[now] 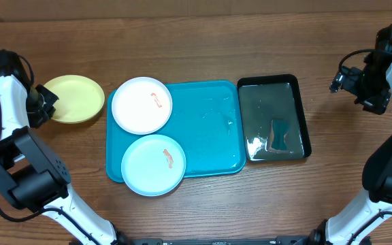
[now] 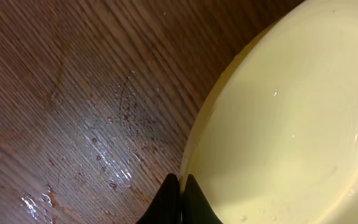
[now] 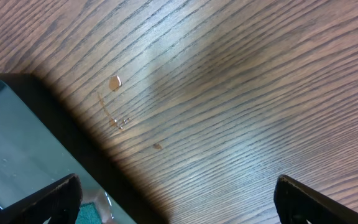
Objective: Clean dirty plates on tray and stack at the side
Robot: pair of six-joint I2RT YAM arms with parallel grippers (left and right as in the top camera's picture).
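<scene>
While the lime green plate (image 1: 80,95) is held up off the table (image 1: 203,41) just left of the tray (image 1: 209,136), the white plate (image 1: 141,104) and the light blue plate (image 1: 154,165) lie on the tray's left end. Each of those two has a red smear on it. From above, the left gripper (image 1: 45,103) is at the green plate's left edge. The two smeared plates lie to its right, not far off. The right gripper (image 1: 359,85) hangs past the black basin (image 1: 303,116), well apart from every plate. So I think the left arm is the nearer one for the next plate. The plates are round, so no side of them is longer. The tray runs long from left to right.

In the left wrist view, the two fingers (image 2: 169,199) are close together, right at the green plate's rim. The plate spreads up and to the right of them. They pinch the rim.

In the right wrist view, the fingers (image 3: 48,199) stand wide apart with nothing between them. Below is wet wood, and a corner of the basin shows at the lower left.
</scene>
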